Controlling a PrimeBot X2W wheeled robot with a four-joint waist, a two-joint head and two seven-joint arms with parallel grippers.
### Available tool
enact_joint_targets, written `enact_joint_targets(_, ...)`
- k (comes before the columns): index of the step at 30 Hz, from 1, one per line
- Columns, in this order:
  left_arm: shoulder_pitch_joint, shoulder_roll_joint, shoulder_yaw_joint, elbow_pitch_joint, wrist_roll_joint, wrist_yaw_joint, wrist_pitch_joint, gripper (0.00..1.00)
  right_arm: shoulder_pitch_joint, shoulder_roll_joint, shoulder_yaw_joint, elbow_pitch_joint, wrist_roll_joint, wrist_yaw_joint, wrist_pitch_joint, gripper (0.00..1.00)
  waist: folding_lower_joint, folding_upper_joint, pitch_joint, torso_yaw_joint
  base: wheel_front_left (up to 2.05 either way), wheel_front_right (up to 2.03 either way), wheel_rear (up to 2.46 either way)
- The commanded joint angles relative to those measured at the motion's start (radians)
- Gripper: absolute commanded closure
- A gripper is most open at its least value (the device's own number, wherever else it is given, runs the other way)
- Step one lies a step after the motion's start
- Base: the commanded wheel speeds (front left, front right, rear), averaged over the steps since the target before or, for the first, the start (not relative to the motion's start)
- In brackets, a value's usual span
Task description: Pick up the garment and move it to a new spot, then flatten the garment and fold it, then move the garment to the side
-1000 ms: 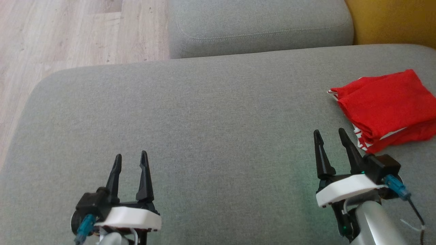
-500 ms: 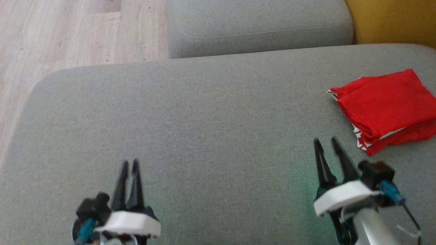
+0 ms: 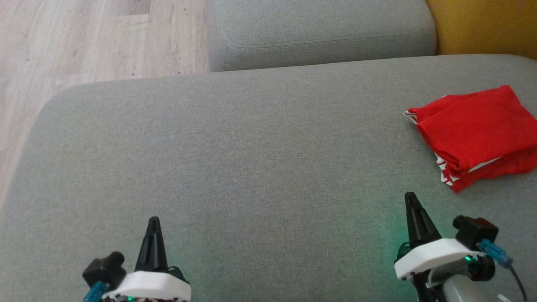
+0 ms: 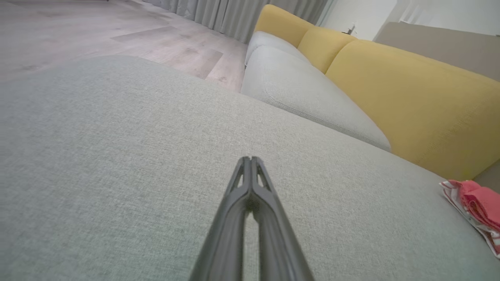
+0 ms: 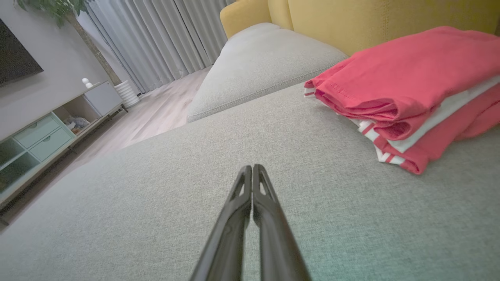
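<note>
Right, head view first: the left claw [image 3: 153, 219] sits at the lower left, its fingers pressed together into one dark spike, holding nothing, over the grey seat [image 3: 251, 167]. The right claw [image 3: 410, 196] at the lower right is pressed together too, and empty. The red garment [image 3: 474, 130] lies folded at the seat's right side, running off the frame, up and to the right of the right claw and apart from it. There's pale wood floor [image 3: 84, 42] at the upper left.

Over to the left wrist view: fingers tip to tip above bare seat fabric, the garment well apart at the right edge, a yellow backrest [image 4: 410, 97] behind.

Right wrist view now: fingers together here as well, with the garment near, up to the right. It is folded in layers with white stripes at its edges and lies flat on the seat. Grey curtains [image 5: 156, 39] and a cabinet [image 5: 47, 132] stand across the room on the left.
</note>
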Motion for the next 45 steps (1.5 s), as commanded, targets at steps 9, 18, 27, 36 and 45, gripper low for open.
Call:
enact_joint_targets(9, -0.049, 0.001, 0.047, -0.046, -0.128, -0.016, 0.036, 1.00, -0.049, -0.001, -0.025, -0.059, 0.148, 0.001, 0.035, 1.00, 0.0000, 0.0000, 0.001, 0.003, 0.00, 0.00, 0.00)
enact_joint_targets(18, -0.052, 0.001, 0.066, -0.054, -0.206, -0.025, 0.059, 1.00, -0.048, -0.001, -0.040, -0.073, 0.237, 0.002, 0.057, 1.00, 0.0000, 0.0000, 0.002, 0.004, 0.00, 0.00, 0.00)
enact_joint_targets(27, -0.056, 0.001, 0.088, -0.062, -0.294, -0.034, 0.085, 1.00, -0.047, -0.002, -0.057, -0.090, 0.337, 0.002, 0.082, 1.00, 0.0000, 0.0000, 0.002, 0.006, 0.00, 0.00, 0.00)
enact_joint_targets(36, -0.061, 0.001, 0.110, -0.071, -0.381, -0.044, 0.111, 1.00, -0.045, -0.002, -0.073, -0.106, 0.437, 0.003, 0.108, 1.00, 0.0000, 0.0000, 0.003, 0.008, 0.00, 0.00, 0.00)
enact_joint_targets(45, -0.065, 0.002, 0.132, -0.080, -0.469, -0.053, 0.137, 1.00, -0.043, -0.002, -0.090, -0.122, 0.537, 0.003, 0.133, 1.00, 0.0000, 0.0000, 0.004, 0.010, 0.00, 0.00, 0.00)
